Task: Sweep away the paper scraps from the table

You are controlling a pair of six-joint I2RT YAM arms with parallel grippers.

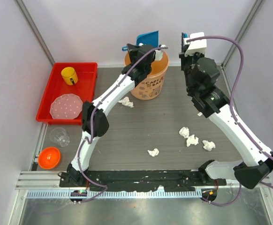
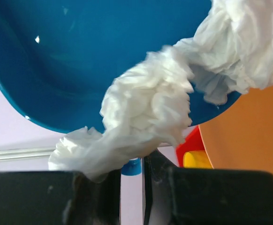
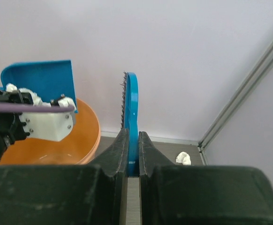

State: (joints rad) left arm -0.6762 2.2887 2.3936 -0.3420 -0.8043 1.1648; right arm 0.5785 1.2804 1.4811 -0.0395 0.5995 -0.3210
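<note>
The left jaws clench the blue dustpan (image 1: 148,37), tipped high over the orange bucket (image 1: 150,86) so its paper scraps (image 2: 146,112) slide in, while the right jaws pinch the brush (image 3: 131,108) upright and clear, leaving further wads (image 1: 192,140) on the bench (image 1: 141,136).

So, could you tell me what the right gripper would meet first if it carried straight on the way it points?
Probably the back wall; the right gripper, shut on the blue brush, faces it, though depth is unclear.
</note>
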